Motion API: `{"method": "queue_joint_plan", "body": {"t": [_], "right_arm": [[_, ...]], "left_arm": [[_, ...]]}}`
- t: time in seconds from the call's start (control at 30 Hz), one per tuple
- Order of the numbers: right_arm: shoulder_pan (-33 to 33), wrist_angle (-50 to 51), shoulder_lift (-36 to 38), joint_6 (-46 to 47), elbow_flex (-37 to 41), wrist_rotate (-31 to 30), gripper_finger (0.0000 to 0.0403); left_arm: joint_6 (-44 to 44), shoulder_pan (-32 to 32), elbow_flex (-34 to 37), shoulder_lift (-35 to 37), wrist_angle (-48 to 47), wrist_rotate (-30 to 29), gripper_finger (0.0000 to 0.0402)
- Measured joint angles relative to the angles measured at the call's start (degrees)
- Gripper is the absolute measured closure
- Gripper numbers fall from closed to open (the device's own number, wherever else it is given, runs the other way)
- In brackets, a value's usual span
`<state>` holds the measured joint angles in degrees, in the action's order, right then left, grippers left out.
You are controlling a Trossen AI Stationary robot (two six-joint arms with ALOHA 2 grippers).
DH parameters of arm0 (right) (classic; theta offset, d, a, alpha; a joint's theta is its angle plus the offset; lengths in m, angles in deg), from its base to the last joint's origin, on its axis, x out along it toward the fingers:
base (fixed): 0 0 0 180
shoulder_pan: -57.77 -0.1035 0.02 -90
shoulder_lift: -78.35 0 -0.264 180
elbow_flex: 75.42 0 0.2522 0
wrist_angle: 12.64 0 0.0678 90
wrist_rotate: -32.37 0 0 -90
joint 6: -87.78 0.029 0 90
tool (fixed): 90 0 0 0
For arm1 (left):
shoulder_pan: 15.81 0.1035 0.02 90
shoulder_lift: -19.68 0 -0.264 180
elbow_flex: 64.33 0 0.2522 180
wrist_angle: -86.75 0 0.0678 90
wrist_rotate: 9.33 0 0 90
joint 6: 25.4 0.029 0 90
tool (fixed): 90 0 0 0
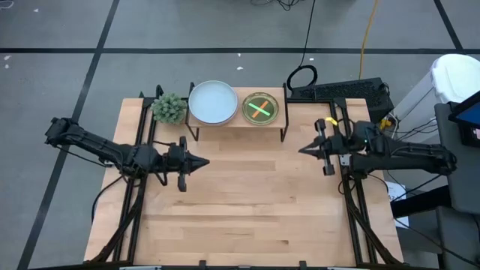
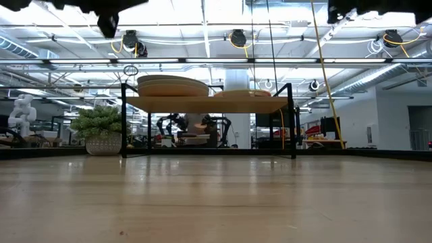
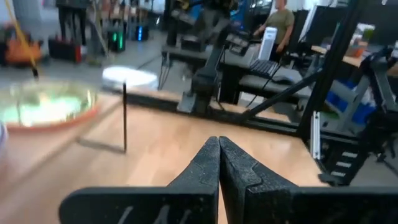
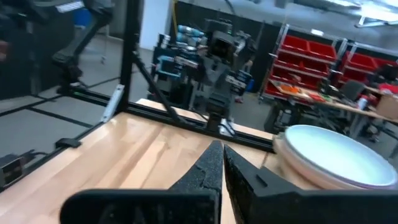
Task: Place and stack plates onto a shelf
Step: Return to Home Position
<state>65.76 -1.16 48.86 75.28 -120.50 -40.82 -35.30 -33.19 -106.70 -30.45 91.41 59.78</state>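
Observation:
A low light-wood shelf [image 1: 236,124] on thin dark legs stands at the table's far side. On its left half rests a stack of larger plates, the top one pale grey-blue [image 1: 213,102]; in the low view the stack [image 2: 173,86] shows cream and tan rims. On its right half sits a stack of small translucent plates, green on top with an orange rim [image 1: 261,109]. My left gripper [image 1: 204,162] hovers shut over the table's left half, holding nothing. My right gripper [image 1: 301,150] hovers shut over the right half, also empty. Both point toward the table's middle.
A small potted plant [image 1: 169,109] stands left of the shelf at the far left corner. Dark frame rails run along both table sides. A keyboard [image 1: 341,91] and cables lie beyond the far right corner. Bare wood [image 1: 247,202] spreads between the arms and toward the near edge.

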Motion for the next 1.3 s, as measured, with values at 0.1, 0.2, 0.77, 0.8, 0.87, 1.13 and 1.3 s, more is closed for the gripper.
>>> {"method": "queue_joint_plan", "body": {"t": [0.1, 0.2, 0.77, 0.8, 0.87, 1.13, 1.3], "right_arm": [[-1.4, -0.2, 2.7, -0.1, 3.7, -0.1, 0.0403], [-2.0, -0.1, 4.7, 1.8, 8.1, -0.2, 0.0403], [-2.1, -20.0, 7.1, 8.9, 28.0, -5.1, 0.0403], [-2.1, -20.0, 7.1, 9.3, 28.4, -5.0, 0.0403], [-2.1, -21.1, 7.1, 10.3, 29.2, -5.0, 0.0403], [-2.1, -20.9, 7.1, 10.8, 29.8, -5.0, 0.0403], [-2.1, -19.6, 7.1, 11.0, 29.8, -5.1, 0.0403]], "left_arm": [[-3.9, 0.0, 1.0, 0.0, -4.6, -0.2, 0.0398], [-6.2, 0.0, 1.0, 0.0, -10.2, -0.3, 0.0397], [-8.8, 0.1, 1.0, -0.1, -27.7, -7.6, 0.0395], [-7.6, 0.1, 1.0, -0.1, -27.3, -8.4, 0.0395], [-4.0, 0.1, 1.0, 0.1, -27.2, -8.8, 0.0394], [2.1, 0.1, 7.4, 5.2, -19.9, -7.7, 0.0394], [2.3, 0.1, 16.2, 10.8, -8.5, -7.6, 0.0394]]}}
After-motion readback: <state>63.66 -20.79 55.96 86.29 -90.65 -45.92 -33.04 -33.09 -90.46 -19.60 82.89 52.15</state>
